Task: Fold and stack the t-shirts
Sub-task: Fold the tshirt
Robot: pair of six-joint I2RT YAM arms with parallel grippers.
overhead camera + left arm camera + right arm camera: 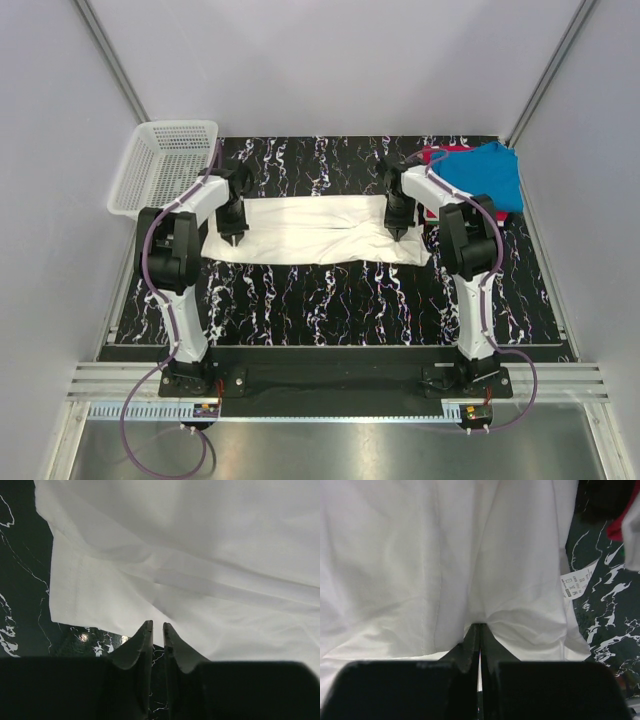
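A white t-shirt (315, 230) lies folded into a long strip across the middle of the table. My left gripper (233, 240) points down at its left end. In the left wrist view its fingertips (157, 625) stand a narrow gap apart over the near edge of the white cloth (200, 555). Whether they pinch it does not show. My right gripper (397, 236) is at the strip's right end, shut (480, 625) on puckered white cloth (420, 555). A blue t-shirt (488, 172) lies at the back right over a red one (432, 154).
A white mesh basket (160, 165) stands at the back left corner. A care label (577, 582) sticks out from the white shirt's right edge. Red cloth (625, 522) shows at the right wrist view's top right. The table is black marble-patterned, with grey walls around it.
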